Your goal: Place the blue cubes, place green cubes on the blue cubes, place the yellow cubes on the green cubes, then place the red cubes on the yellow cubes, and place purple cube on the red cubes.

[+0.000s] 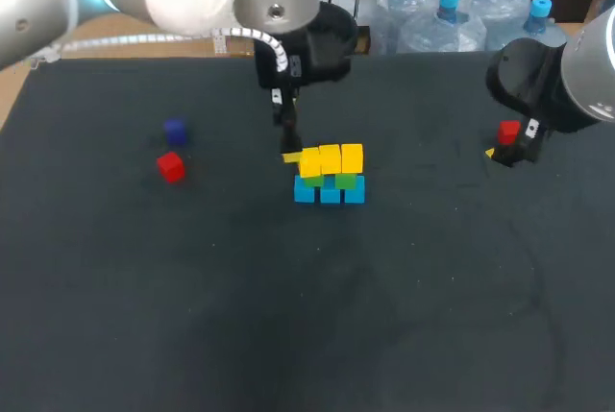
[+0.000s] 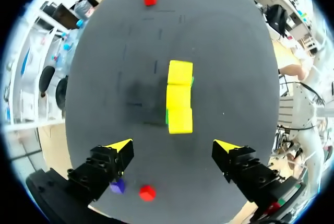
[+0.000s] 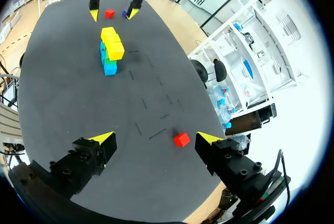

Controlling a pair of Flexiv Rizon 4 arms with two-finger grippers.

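Head view is showing the stack sitting mid-way across the table [image 1: 404, 316]: blue cubes [image 1: 330, 193] lowest, green cubes [image 1: 345, 181] over them, yellow cubes [image 1: 331, 159] on top. The left gripper [image 2: 174, 144] is hanging just beside the stack, fingers spread wide, holding nothing. The right gripper [image 3: 155, 138] is gaping empty near a red cube [image 1: 508, 131]. A second red cube [image 1: 171, 166] and the purple cube [image 1: 174, 131] are lying near each other, well apart from the stack.
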